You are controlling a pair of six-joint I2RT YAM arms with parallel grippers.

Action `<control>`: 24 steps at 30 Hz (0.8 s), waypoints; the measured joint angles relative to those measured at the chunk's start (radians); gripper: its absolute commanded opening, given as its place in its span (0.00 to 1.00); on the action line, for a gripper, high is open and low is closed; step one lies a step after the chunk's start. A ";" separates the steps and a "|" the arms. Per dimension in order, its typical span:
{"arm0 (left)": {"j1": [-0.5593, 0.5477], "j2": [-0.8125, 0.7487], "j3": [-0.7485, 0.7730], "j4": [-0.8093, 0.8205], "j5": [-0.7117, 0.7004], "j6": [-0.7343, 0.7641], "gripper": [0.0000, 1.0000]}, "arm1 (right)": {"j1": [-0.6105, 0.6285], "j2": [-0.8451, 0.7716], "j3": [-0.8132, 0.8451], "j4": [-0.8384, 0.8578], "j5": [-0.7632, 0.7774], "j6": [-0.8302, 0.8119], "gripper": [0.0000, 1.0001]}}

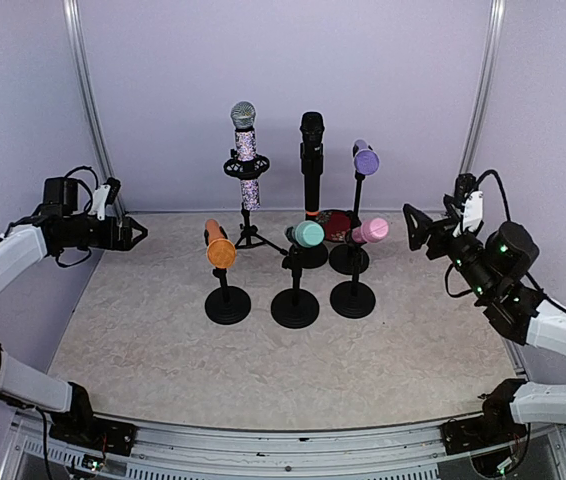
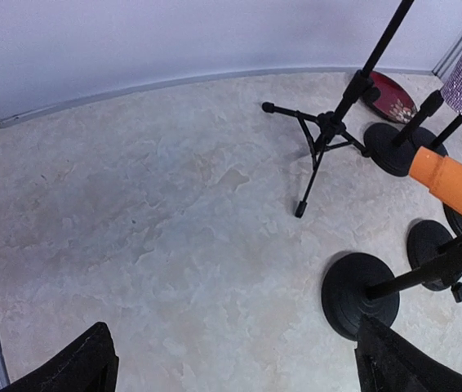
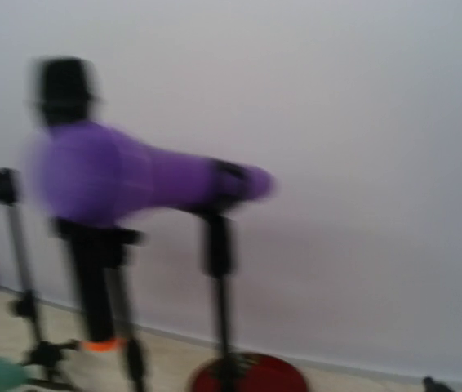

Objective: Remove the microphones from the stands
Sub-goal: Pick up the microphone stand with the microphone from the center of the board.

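Orange microphone (image 1: 219,246) sits in its round-based stand (image 1: 227,303), mid-table among five others. Left gripper (image 1: 139,234) and right gripper (image 1: 410,228) gape released, empty. Right wrist view is blurred; purple microphone (image 3: 133,184) is discernible.

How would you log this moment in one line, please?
left gripper: open, empty | right gripper: open, empty | purple microphone: on stand

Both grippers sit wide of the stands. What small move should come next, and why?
Probably ease the right gripper toward the purple mic: its jaws are open and empty, and its wrist view faces that mic side on. The left gripper, also open, is well apart from the orange mic.
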 measured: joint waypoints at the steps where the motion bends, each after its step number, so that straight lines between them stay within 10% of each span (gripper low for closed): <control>1: 0.000 0.003 0.006 -0.019 0.002 0.007 0.99 | 0.076 -0.045 -0.005 -0.026 0.050 -0.023 0.98; 12: -0.001 0.021 0.051 -0.162 0.081 0.098 0.99 | 0.658 -0.139 0.005 -0.324 0.575 -0.056 0.97; 24: -0.123 -0.020 0.051 -0.210 0.121 0.179 0.99 | 0.771 0.143 0.144 -0.340 0.612 -0.069 0.94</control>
